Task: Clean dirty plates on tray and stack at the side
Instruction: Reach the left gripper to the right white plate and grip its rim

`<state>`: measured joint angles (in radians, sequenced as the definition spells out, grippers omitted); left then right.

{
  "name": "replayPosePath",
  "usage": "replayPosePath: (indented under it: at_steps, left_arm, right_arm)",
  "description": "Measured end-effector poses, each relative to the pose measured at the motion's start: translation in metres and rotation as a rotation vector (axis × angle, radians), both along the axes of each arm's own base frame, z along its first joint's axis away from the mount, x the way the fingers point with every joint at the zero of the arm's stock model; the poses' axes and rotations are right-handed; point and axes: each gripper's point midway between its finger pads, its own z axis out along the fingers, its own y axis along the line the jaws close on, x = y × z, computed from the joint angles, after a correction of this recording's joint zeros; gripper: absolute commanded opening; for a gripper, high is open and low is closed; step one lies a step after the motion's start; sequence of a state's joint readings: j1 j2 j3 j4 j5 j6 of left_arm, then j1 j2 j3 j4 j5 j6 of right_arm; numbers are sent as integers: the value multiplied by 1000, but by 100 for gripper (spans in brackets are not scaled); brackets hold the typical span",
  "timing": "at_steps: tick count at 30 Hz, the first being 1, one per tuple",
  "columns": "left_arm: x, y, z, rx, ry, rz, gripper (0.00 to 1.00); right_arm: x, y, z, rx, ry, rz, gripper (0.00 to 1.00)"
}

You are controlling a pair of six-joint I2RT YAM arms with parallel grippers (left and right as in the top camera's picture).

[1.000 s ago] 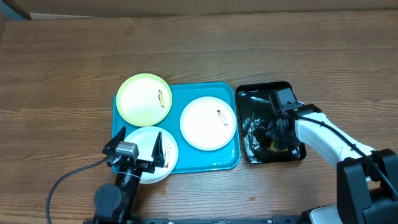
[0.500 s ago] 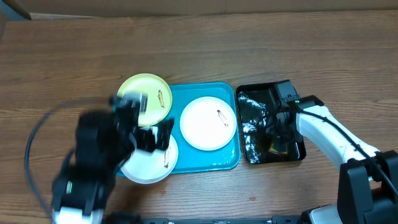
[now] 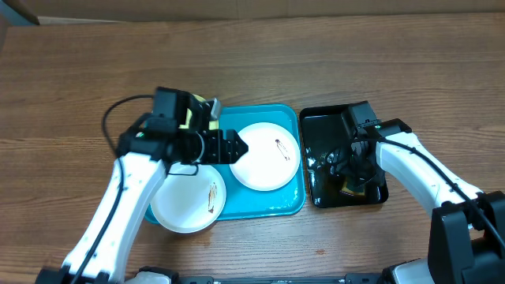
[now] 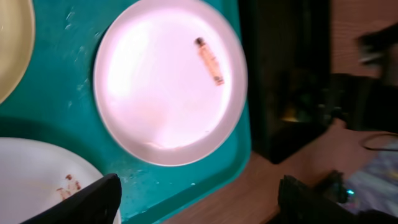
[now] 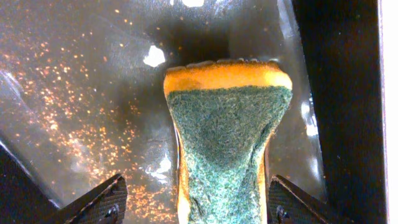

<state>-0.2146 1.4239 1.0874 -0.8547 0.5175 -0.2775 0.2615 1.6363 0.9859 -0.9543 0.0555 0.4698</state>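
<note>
Overhead: the left arm (image 3: 126, 197) covers most of the yellow-green plate (image 3: 189, 120). 3 plates in all: that one, a white plate (image 3: 264, 156) mid turquoise tray (image 3: 296, 201), and a second white plate (image 3: 188, 207) overhanging the tray's front-left corner onto the table (image 3: 79, 79). 2 trays; the black tray (image 3: 319, 126) sits just beside the turquoise one. Left end effector (image 3: 233, 147) is spread and empty above the tray. Right end effector (image 3: 353, 172) is in the black tray, its state unclear here. 1 s ago the left end effector was over the second white plate.

Left wrist: blurry. Two plates are cut off by the frame edge.

Right wrist: 1 sponge (image 5: 227, 124), green side up, lies on the wet black tray. Fingers (image 5: 93, 199) are spread either side, not pinching.
</note>
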Motion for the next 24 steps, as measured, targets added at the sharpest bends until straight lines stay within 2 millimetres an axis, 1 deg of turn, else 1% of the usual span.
replayPosePath:
  at_steps: [3, 6, 8, 9, 11, 12, 14, 18, 22, 24]
  left_arm:
    - [-1, 1, -25, 91, 67, 28, 78]
    - [4, -5, -37, 138, 66, 32, 82]
    - [10, -9, -41, 152, 46, 34, 91]
    - [13, -9, -42, 160, 36, 42, 84]
    - [20, -6, -43, 182, 13, 55, 52]
    - [21, -4, -45, 194, 15, 69, 45]
    - [22, 3, -54, 236, 39, 102, 49]
    - [20, 9, -76, 281, 112, 147, 56]
    - [19, 7, -100, 320, 167, 153, 55]
    - [20, 7, -109, 330, 180, 155, 55]
  right_arm:
    - [1, 0, 0, 2, -6, 0, 73]
    - [4, 1, 0, 4, -17, 0, 74]
    - [4, 1, 0, 5, -18, 0, 74]
    - [4, 1, 0, 5, -18, 0, 74]
    - [4, 1, 0, 5, -18, 0, 74]
    - [4, 1, 0, 5, -18, 0, 74]
    - [4, 1, 0, 5, -18, 0, 74]
    - [4, 1, 0, 5, -18, 0, 74]
    - [4, 1, 0, 5, -18, 0, 73]
    - [4, 1, 0, 5, -17, 0, 73]
